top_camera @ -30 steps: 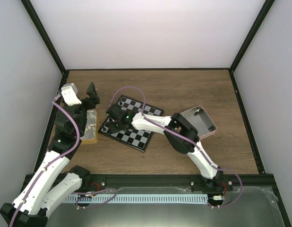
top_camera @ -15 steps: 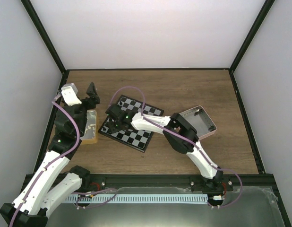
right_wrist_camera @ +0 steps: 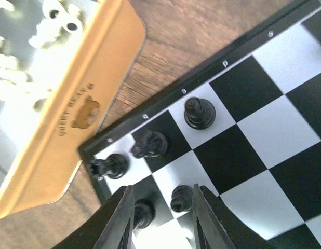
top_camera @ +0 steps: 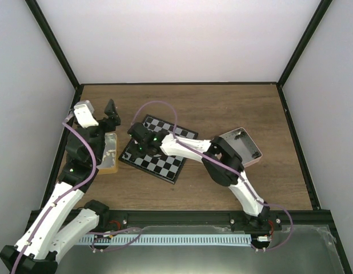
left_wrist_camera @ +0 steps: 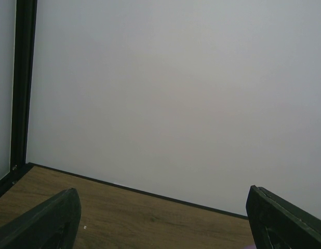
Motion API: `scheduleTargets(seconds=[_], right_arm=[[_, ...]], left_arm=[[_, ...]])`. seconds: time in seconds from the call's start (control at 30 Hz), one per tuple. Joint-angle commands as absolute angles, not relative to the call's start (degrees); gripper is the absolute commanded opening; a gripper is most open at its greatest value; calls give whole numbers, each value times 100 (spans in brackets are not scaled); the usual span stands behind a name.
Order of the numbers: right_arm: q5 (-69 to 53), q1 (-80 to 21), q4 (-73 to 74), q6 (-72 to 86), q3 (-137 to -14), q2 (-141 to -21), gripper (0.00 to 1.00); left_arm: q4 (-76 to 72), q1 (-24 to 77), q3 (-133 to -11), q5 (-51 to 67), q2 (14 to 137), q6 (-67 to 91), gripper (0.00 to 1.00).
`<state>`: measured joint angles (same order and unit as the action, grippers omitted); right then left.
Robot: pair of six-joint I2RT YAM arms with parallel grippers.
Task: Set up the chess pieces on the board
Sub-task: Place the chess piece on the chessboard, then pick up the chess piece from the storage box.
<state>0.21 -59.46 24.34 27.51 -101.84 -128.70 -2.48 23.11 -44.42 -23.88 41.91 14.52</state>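
Note:
The board [top_camera: 168, 155] lies left of the table's middle. In the right wrist view its corner [right_wrist_camera: 238, 150] holds black chess pieces: a rook [right_wrist_camera: 109, 166], a knight [right_wrist_camera: 149, 144], a bishop [right_wrist_camera: 199, 112] and two pawns [right_wrist_camera: 181, 198] [right_wrist_camera: 143, 212]. My right gripper [right_wrist_camera: 163, 218] hangs over that corner [top_camera: 137, 137] with its jaws open. Both pawns stand between the fingers, one beside each finger, and neither is clamped. My left gripper [left_wrist_camera: 160, 233] is open and empty. It is raised above the tan tray [top_camera: 111, 114] and points at the back wall.
A tan tray [right_wrist_camera: 56, 129] with several cream-white pieces lies right against the board's left edge [top_camera: 108, 162]. A pink tray [top_camera: 248, 149] sits to the right of the board. The enclosure walls rise at the back and on both sides.
My right gripper's jaws have spread apart over the board's corner and it has shifted slightly toward the back left. The left arm has stayed still.

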Motion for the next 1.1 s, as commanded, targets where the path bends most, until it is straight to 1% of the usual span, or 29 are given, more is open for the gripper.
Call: scheduleTargets(seconds=[0.0, 0.13, 0.27, 0.47, 0.57, 0.67, 0.77, 0.87, 0.97, 1.07], right_arm=[[102, -6004, 2305, 2775, -10008, -12093, 33], [413, -5969, 2103, 2835, -9251, -11305, 38], [713, -5655, 1917, 3192, -8149, -10285, 39], [1186, -4362, 2019, 4119, -6422, -8889, 38], [1475, -3623, 2186, 4470, -5767, -8469, 37], [1824, -2976, 2303, 4809, -5254, -8237, 35], [1842, -2336, 2200, 5053, -4930, -8118, 34], [1502, -1698, 1823, 5137, -4666, -8124, 32], [887, -1027, 1343, 5092, -4558, -8346, 31], [535, -654, 1171, 5130, -4681, -8715, 29]], left_arm=[[-320, 2285, -4473, -2355, 4104, 1389, 89], [-324, 2285, -4465, -2356, 4077, 1379, 89], [-299, 2281, -4451, -2298, 4122, 1424, 89], [-370, 2285, -4438, -2208, 4199, 1467, 89], [-378, 2285, -4453, -2144, 4250, 1476, 89], [-374, 2285, -4456, -2136, 4264, 1476, 89], [-376, 2284, -4460, -2131, 4276, 1473, 89], [-376, 2285, -4471, -2125, 4282, 1486, 89], [-362, 2285, -4474, -2122, 4278, 1485, 89], [-336, 2285, -4474, -2143, 4271, 1466, 89]])
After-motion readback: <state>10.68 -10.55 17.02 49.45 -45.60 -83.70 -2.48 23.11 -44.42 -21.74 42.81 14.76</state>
